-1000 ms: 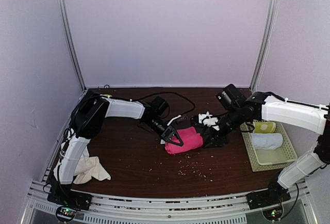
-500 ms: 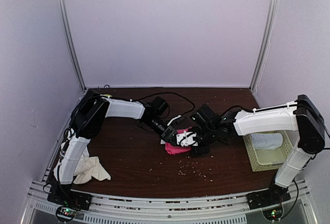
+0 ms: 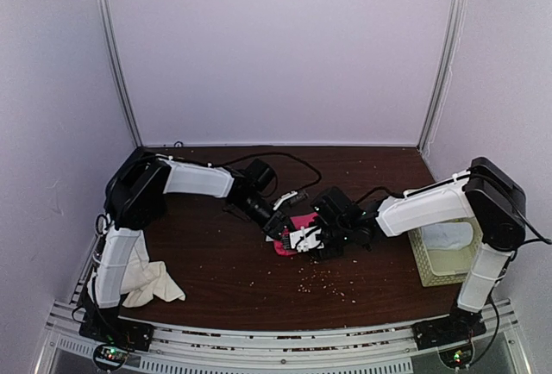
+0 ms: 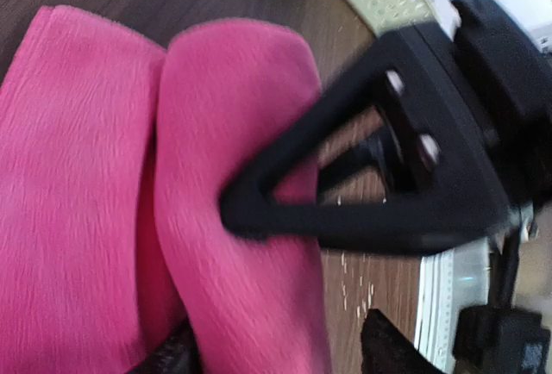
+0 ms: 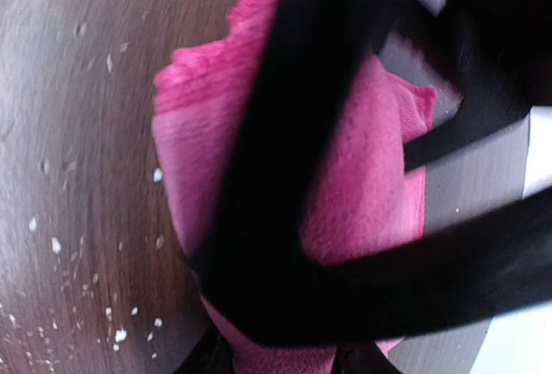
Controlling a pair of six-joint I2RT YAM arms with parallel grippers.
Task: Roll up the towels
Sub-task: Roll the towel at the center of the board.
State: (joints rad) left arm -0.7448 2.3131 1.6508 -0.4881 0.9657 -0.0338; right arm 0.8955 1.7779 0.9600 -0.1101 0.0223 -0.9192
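1. Two robot claws meet over the bright pink towel (image 4: pixel 95 184), which lies bunched in two thick folds on the dark wooden table (image 3: pixel 216 262), a little right of its middle.
2. The left gripper (image 3: pixel 278 227) stands released, its fingertips spread either side of the towel's end, with bare table showing beside one tip.
3. The right gripper (image 3: pixel 297 240) reaches in from the opposite side and straddles the towel. Its wrist view is blurred and crossed by black finger frames, so whether it is clenched cannot be told.
4. From overhead the two grippers hide most of the towel, and only slivers of pink show.
5. The cream towel (image 3: pixel 148 281) lies crumpled at the near-left edge beside the left arm, well apart.
6. A pale perforated basket (image 3: pixel 429 275) at the right edge holds a white towel roll (image 3: pixel 448 234). Crumbs (image 3: pixel 326 281) speckle the table just in front of the pink towel, and a black cable (image 3: pixel 289 160) loops behind it.
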